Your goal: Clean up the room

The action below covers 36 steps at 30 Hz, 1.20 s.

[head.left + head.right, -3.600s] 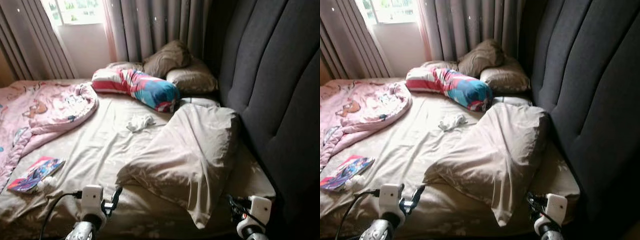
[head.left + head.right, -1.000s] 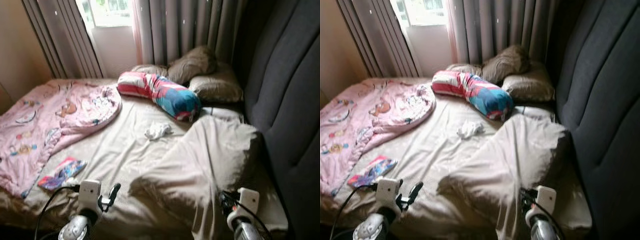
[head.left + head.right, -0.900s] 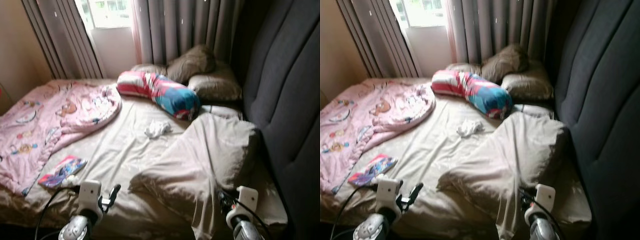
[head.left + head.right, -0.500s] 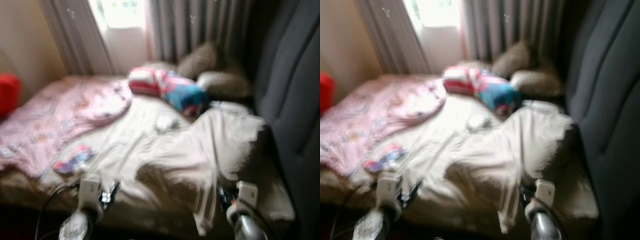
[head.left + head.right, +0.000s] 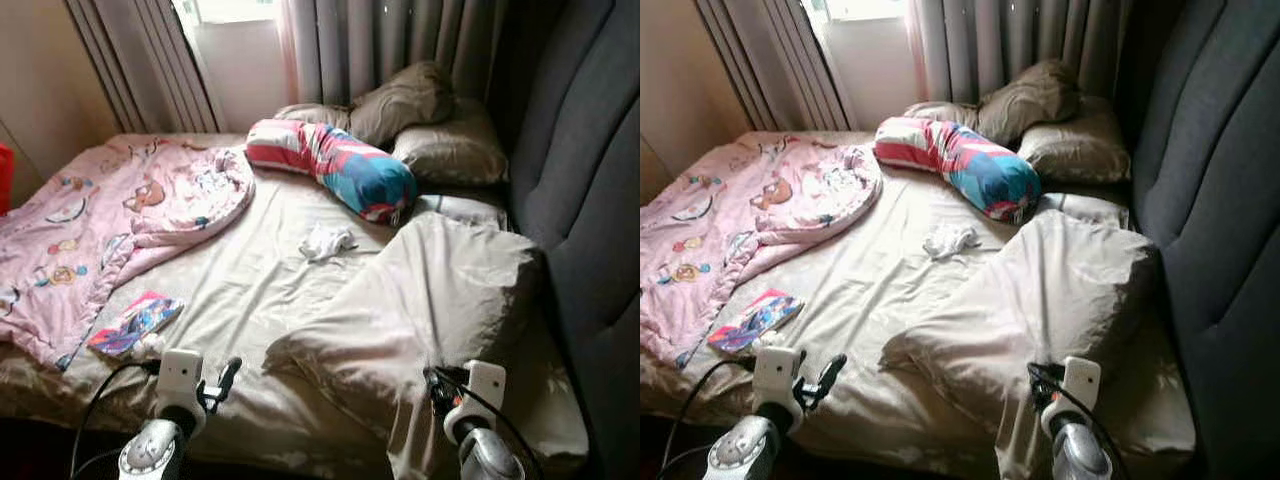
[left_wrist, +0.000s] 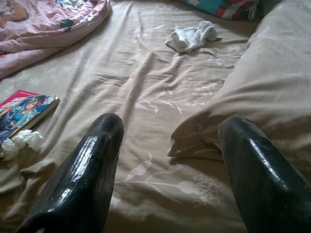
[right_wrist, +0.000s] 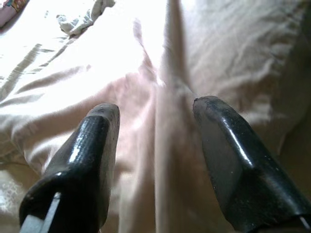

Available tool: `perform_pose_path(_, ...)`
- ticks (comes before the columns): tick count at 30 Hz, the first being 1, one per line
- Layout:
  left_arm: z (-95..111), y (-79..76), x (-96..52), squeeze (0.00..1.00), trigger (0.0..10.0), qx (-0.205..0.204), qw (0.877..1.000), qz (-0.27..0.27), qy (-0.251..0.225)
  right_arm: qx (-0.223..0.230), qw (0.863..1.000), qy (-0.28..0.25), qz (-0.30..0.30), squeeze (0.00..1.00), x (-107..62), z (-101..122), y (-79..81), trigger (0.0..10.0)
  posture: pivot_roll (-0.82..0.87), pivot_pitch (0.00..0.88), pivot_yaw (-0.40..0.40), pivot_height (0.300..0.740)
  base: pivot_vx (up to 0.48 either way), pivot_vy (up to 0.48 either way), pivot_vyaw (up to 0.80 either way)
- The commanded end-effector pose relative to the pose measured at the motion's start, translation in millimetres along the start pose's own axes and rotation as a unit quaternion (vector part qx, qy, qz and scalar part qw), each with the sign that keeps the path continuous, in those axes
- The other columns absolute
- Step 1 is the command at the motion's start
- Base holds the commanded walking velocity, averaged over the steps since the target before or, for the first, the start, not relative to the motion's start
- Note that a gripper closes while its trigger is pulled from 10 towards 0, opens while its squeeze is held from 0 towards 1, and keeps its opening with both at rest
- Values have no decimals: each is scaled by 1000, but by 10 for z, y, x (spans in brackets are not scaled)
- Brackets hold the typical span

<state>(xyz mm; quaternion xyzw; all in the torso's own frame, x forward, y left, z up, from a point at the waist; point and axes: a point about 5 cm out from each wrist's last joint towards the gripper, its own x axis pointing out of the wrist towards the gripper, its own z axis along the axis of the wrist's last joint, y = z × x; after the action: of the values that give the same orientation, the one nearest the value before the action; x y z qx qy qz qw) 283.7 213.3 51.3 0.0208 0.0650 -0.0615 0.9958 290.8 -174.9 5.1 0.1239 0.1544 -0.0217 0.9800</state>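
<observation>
The right gripper (image 7: 155, 160) is wide open and holds nothing. It hangs low at the near edge of the bed, and right in front of its fingers (image 7: 87, 160) lies the big beige pillow (image 5: 430, 310). The pillow is rumpled and sits crooked, with one corner hanging off the edge just beside this gripper. I think it is light, soft and squishy, so it will sag if you lift it by one corner. A good place to grab looks like the thick folded edge nearest the fingers, pinching lots of cloth at once.

The left gripper (image 6: 167, 160) is wide open too, and empty. It hangs over the wrinkled beige bed sheet (image 5: 250, 290). Just beside it, on the outer side, is a thin colourful book (image 5: 135, 323) with a small crumpled white tissue (image 6: 17, 143) touching it. The book should be stiff, flat and light, best picked up by its edge. The tissue would weigh almost nothing.

Farther ahead, between the two grippers, is a little white cloth (image 5: 326, 241) in a heap, soft and easy to pinch. Beyond it lies a striped red and blue bolster (image 5: 335, 168), then brown pillows (image 5: 420, 125) by the curtains (image 5: 400, 40). Far off to the left is a bunched pink blanket (image 5: 110, 220). The dark padded headboard (image 5: 590, 200) stands along the right.
</observation>
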Motion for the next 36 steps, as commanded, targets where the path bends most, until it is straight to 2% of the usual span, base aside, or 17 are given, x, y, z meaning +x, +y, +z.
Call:
perform_pose_path(1, -17, 53, -18, 0, 10000, 0, 1000, 7, 9, -5, 1000, 11, -2, 0, -1, -36, 25, 10000, -13, 39, 94, 674, 0, 0, 0)
perform_pose_path(10, -12, 40, 4, 0, 10000, 0, 1000, 4, 10, -4, 1000, 13, -12, 0, 9, -23, 7, 10000, -12, 50, 93, 674, 179, 0, 0)
perform_pose_path(18, 3, 40, 5, 0, 10000, -2, 1000, -2, 6, -15, 999, 44, -20, 0, -9, -111, 6, 10000, -11, 60, 95, 674, 200, 0, 0)
perform_pose_path(23, 5, 45, 1, 0, 10000, -2, 1000, -3, 6, 18, 998, 55, -34, 0, -30, -163, -21, 10000, -8, 66, 99, 674, 0, 0, 0)
perform_pose_path(24, 4, 46, -1, 0, 10000, -1, 1000, -3, 7, 26, 997, 57, -40, 635, -35, -173, -35, 10000, -7, 66, 100, 674, 0, 0, 0)
perform_pose_path(25, 3, 49, -4, 0, 10000, 0, 1000, -3, 7, 40, 996, 59, -47, 1000, -41, -183, -49, 10000, -6, 66, 100, 674, 0, 0, 0)
perform_pose_path(33, 3, 74, -18, 0, 10000, 3, 1000, -3, 10, 66, 994, 80, -31, 1000, -64, -260, -20, 10000, 0, 73, 107, 674, 0, 0, 0)
perform_pose_path(36, 8, 78, -24, 0, 10000, 5, 1000, -3, 10, 62, 994, 87, -26, 1000, -83, -296, -14, 10000, 5, 76, 107, 674, 0, 0, 0)
